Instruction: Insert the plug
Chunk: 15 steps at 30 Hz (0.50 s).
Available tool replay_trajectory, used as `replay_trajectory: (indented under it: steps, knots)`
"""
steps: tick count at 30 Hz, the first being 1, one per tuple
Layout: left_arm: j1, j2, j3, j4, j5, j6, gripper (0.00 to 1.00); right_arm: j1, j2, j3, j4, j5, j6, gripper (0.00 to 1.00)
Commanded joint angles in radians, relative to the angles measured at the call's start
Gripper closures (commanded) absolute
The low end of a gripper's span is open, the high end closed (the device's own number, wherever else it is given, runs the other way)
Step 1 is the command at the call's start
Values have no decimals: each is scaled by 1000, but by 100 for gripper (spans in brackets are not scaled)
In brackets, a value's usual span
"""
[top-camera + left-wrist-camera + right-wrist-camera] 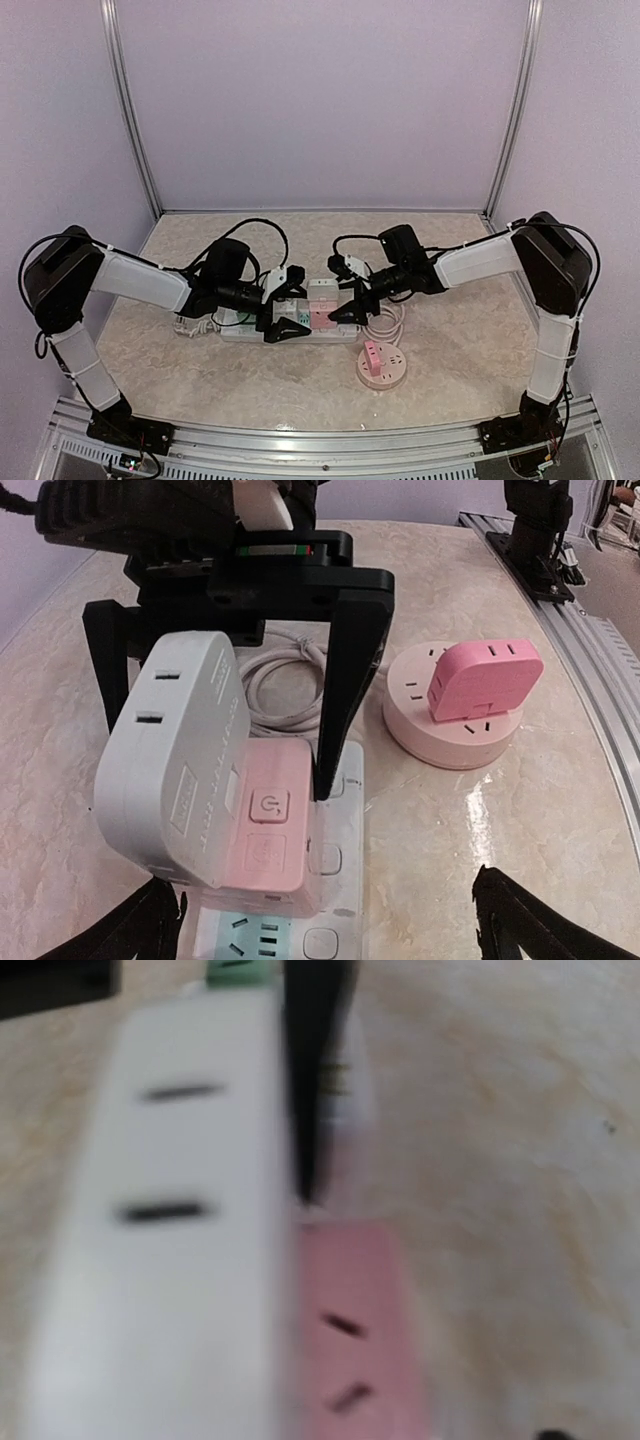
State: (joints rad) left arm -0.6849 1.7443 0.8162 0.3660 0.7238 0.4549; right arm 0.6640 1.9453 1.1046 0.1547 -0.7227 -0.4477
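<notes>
The left arm (140, 280) reached in from 8 o'clock, elbow raised. The left claw (283, 330) pointed toward 3 o'clock, jaws spread wide. The right arm (480, 260) reached in from 4 o'clock. The right claw (348, 305) pointed toward 9 o'clock, fingers parted and tips angled downward.

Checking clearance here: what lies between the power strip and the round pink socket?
A coiled white cable lies between power strip and round pink socket, per the left wrist view.

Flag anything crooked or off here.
The white adapter sits upright on top of the pink adapter plugged into the power strip. Nothing looks spilled or broken.
</notes>
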Motion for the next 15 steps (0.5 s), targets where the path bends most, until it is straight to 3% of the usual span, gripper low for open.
replay_trajectory:
  steps: [1, 7, 15]
  knots:
    - [2, -77, -9, -136, -67, 74, 1, -25, -46, 35, -43, 60, -24, 2]
    - [-3, -184, -18, -217, -154, 119, 1, -30, -121, 50, -111, 70, -8, 0]
    - [64, -433, -32, -530, -354, 196, 1, -78, -313, 28, -168, -62, 114, 0]
